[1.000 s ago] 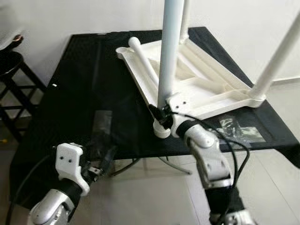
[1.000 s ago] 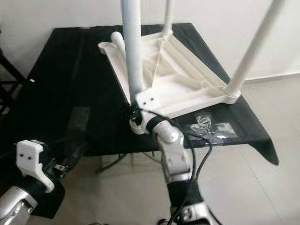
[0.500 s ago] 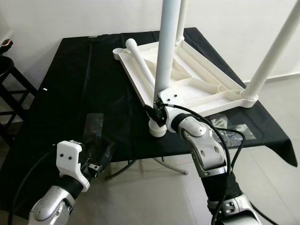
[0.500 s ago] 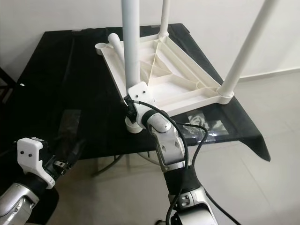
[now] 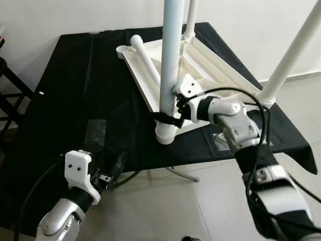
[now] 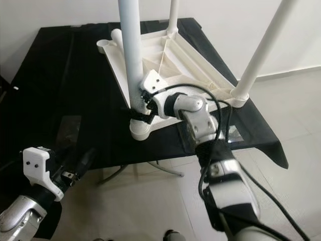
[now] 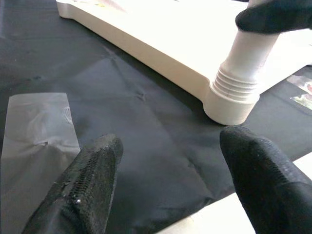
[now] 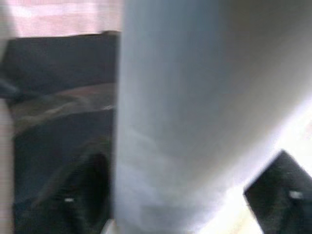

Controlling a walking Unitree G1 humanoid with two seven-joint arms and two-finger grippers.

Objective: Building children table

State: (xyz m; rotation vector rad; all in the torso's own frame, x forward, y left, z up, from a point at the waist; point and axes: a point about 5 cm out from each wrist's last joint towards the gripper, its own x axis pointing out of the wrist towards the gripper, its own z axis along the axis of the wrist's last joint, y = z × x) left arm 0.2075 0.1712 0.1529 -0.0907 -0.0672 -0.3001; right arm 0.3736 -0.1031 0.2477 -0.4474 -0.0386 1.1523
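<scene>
Scene: a white children's tabletop (image 5: 210, 93) lies upside down on a black-draped work table (image 5: 65, 100); legs stand up from three of its corners, and the socket at the far left corner is empty

Right gripper: the right gripper (image 5: 169, 118) is clamped around the near leg (image 5: 168, 65) low on its shaft, just above the corner socket (image 5: 165, 134); its black fingers pinch the tube from both sides

Left gripper: the left gripper (image 7: 170, 161) hangs low at the near edge of the work table, its fingers spread apart with nothing between them; its wrist camera looks across the cloth at the ribbed collar of the same leg

Loose part: a fourth leg (image 5: 145, 59) lies flat across the upturned tabletop, close to the empty socket

Judged stage: the near leg looks seated but perhaps not fully turned home; ribs show above the socket in the left wrist view

Risks: twisting the leg with the tabletop unbraced could drag the whole piece across the cloth toward the near edge, where this corner sits close to the drop; a skewed push could cross the threads; the smooth tube could slip in the grip

Surroundings: clear plastic packets (image 5: 228, 140) lie on the cloth to the right, another clear sheet (image 5: 94, 134) to the left; a dark stool (image 5: 7, 95) stands beside the work table

In the way: the right arm's black cable (image 5: 258, 113) loops near the right-hand leg (image 5: 293, 55) and could snag on it
</scene>
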